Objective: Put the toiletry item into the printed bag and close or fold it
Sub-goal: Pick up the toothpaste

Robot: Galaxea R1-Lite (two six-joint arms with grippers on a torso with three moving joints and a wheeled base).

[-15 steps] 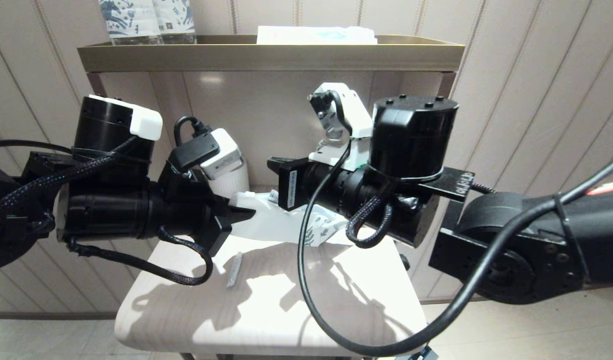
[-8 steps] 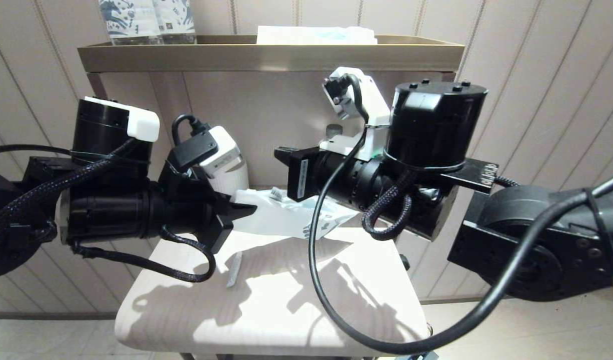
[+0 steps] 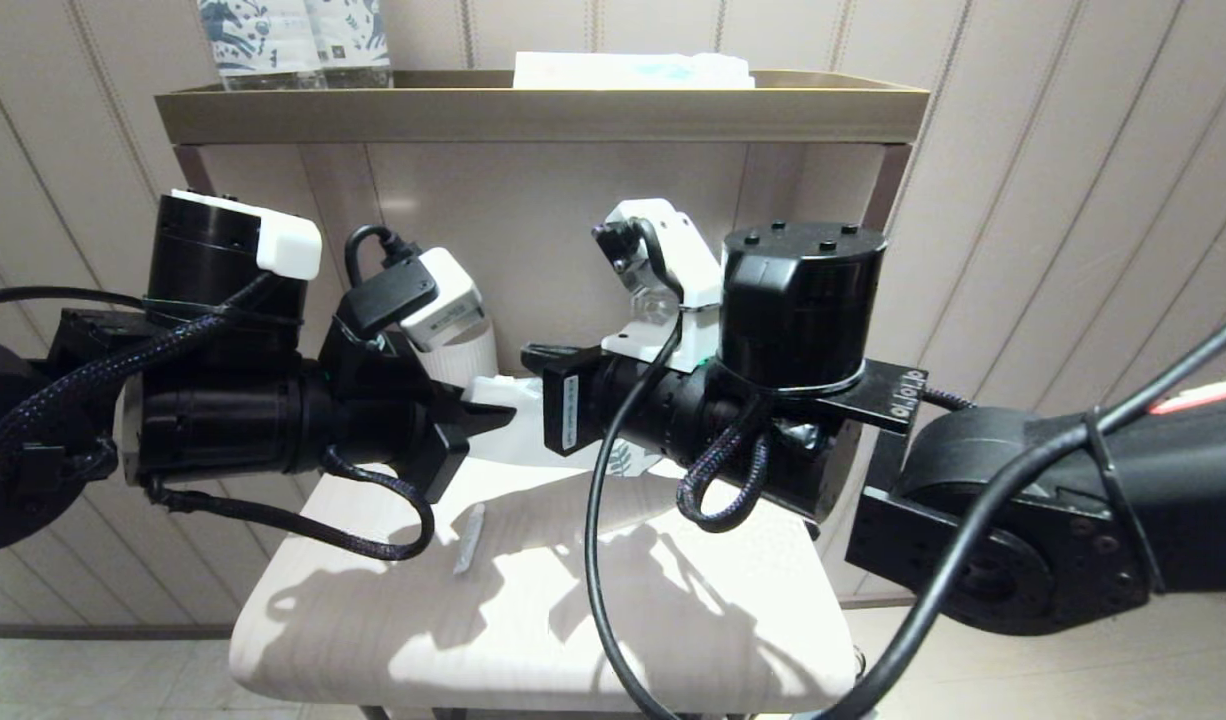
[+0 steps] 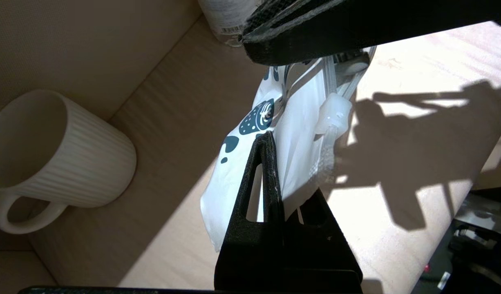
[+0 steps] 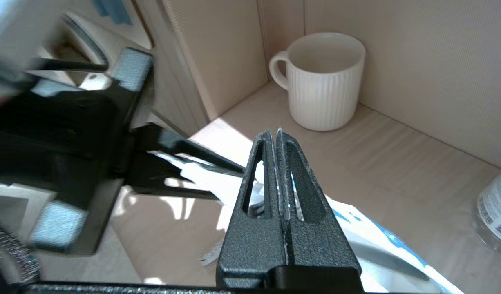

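Both claws clamp the flat white crinkly pouch with teal leaf print (image 4: 299, 134) above the pale tabletop (image 3: 533, 620).
Left claw (image 4: 271, 141) pinches one end, right claw (image 5: 275, 134) apparently the other; a slim toothbrush (image 4: 330, 118) seems to be inside the pouch.

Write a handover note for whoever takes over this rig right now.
Left pincer: shut on the white end of the printed bag.
Right pincer: shut on the bag's other end. The bag hangs between the two, above the table, in front of the mug.
Toothbrush: shows through the bag's clear side and seems to be inside. Whether it is fully in cannot be told.
A short flat strip lies loose on the table.
Done: the insertion, apparently.
Left: confirm the brush is seated, then close or fold the bag and set it down.
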